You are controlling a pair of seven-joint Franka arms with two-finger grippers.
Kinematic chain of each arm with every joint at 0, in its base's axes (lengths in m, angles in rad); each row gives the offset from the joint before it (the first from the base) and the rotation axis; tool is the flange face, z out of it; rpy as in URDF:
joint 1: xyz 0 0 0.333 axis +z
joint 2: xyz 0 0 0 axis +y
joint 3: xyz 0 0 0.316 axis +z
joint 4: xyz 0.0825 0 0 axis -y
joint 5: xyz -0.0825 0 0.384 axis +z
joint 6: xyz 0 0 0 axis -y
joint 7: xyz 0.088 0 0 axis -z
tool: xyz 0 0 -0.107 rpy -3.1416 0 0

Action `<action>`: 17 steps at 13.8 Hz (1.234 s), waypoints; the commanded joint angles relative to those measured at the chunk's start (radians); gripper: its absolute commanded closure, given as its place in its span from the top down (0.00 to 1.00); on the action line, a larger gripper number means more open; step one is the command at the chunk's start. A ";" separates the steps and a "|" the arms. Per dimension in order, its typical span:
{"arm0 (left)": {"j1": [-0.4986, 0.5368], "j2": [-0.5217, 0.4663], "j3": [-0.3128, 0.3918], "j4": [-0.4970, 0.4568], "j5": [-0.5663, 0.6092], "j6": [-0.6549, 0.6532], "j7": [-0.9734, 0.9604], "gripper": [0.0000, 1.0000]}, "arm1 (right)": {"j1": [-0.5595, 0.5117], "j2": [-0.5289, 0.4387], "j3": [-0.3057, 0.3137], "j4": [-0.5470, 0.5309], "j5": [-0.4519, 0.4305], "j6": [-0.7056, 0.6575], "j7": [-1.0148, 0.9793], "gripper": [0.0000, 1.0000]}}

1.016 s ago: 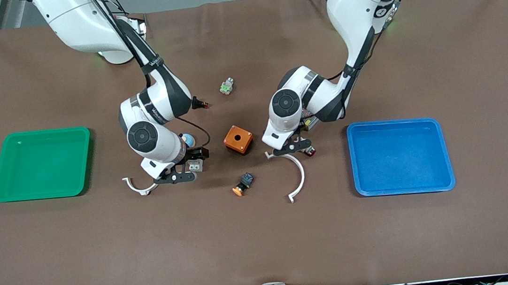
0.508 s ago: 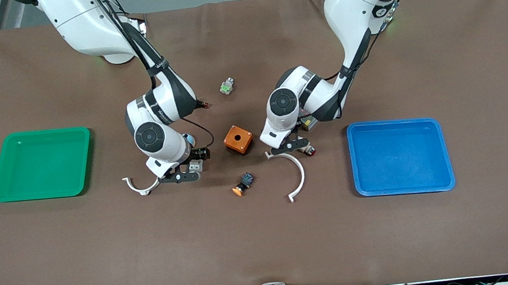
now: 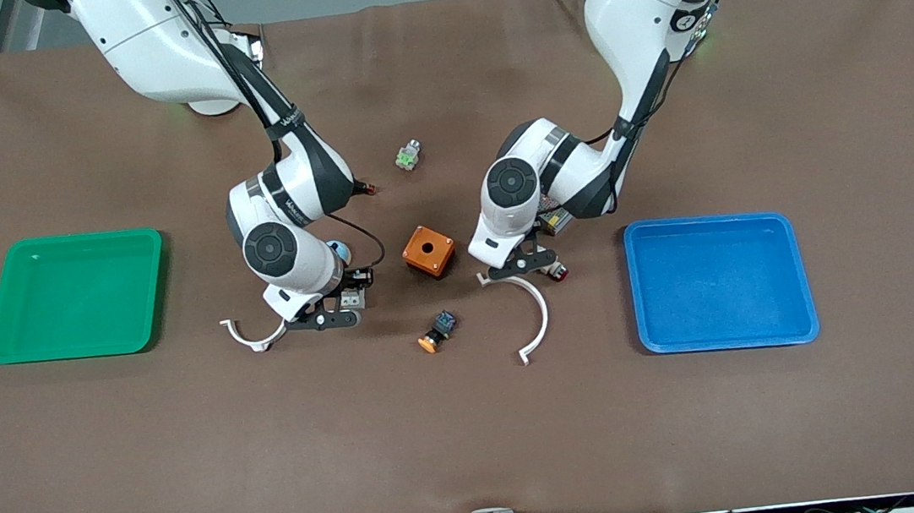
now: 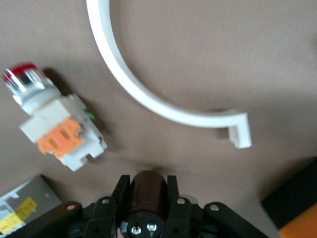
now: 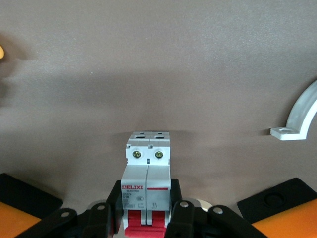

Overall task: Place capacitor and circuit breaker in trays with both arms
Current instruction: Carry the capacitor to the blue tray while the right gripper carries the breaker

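My left gripper (image 3: 522, 268) is shut on the capacitor (image 4: 147, 191), a stubby dark cylinder clamped between its fingers (image 4: 120, 191), low over the table beside the orange box (image 3: 428, 251). In the front view the capacitor is hidden under the hand. My right gripper (image 3: 346, 304) is shut on the circuit breaker (image 3: 353, 299), a white-grey block with red toggles that shows plainly in the right wrist view (image 5: 147, 171). It is held low over the table between the orange box and a small white curved clip (image 3: 249, 336).
A green tray (image 3: 73, 239) stands toward the right arm's end and a blue tray (image 3: 708, 219) toward the left arm's end. A white-orange red-tipped button part (image 4: 54, 126), a large white curved clip (image 3: 535, 316), an orange-capped button (image 3: 437, 332) and a green-white part (image 3: 408, 156) lie round the middle.
The right arm has shifted a little toward the orange box with the breaker. The left gripper has shifted slightly toward its base. Both grippers have closed.
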 commanded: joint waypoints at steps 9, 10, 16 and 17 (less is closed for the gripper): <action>0.380 -0.238 0.004 -0.053 0.018 -0.212 0.314 0.00 | -0.298 -0.321 -0.012 0.143 -0.075 -0.631 -0.148 0.22; 0.409 -0.232 0.004 -0.064 0.035 -0.207 0.330 0.00 | -0.338 -0.341 -0.012 0.140 -0.105 -0.659 -0.200 0.22; 0.595 -0.134 0.001 -0.180 0.100 0.049 0.409 0.00 | -0.641 -0.360 -0.012 0.111 -0.167 -0.665 -0.622 0.22; 0.610 -0.112 0.001 -0.179 0.100 0.066 0.429 0.00 | -0.681 -0.357 -0.012 0.105 -0.179 -0.645 -0.681 0.22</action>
